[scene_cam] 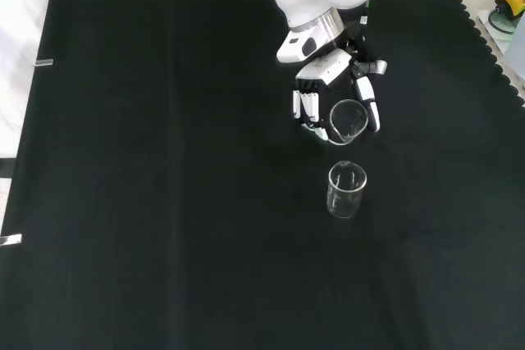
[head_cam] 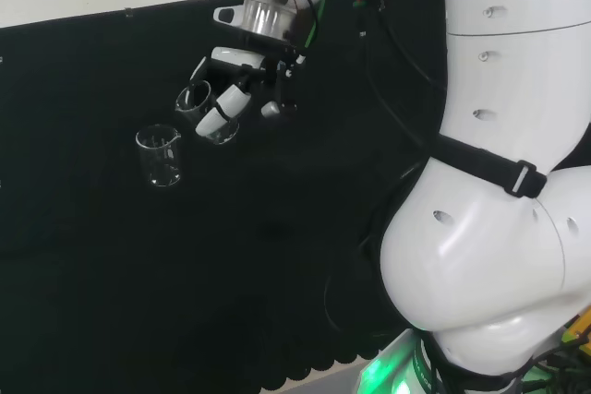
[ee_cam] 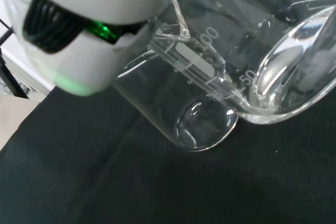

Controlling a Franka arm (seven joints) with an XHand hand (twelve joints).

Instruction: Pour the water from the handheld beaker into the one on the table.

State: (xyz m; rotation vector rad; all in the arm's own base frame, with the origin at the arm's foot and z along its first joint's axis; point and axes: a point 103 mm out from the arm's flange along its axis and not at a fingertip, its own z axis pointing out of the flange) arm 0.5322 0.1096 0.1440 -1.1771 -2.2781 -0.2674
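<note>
We see the hand grasping a tilted beaker. The second beaker stands on the worktop just below it, apart.

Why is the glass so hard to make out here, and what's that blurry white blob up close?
Head view: the clear beaker shows mostly as thin bright rim glints against black cloth. Front view: likewise, faint outlines. Wrist view: the blob is the hand, too near the lens to focus, with a green glow; the held beaker catches glare.
</note>
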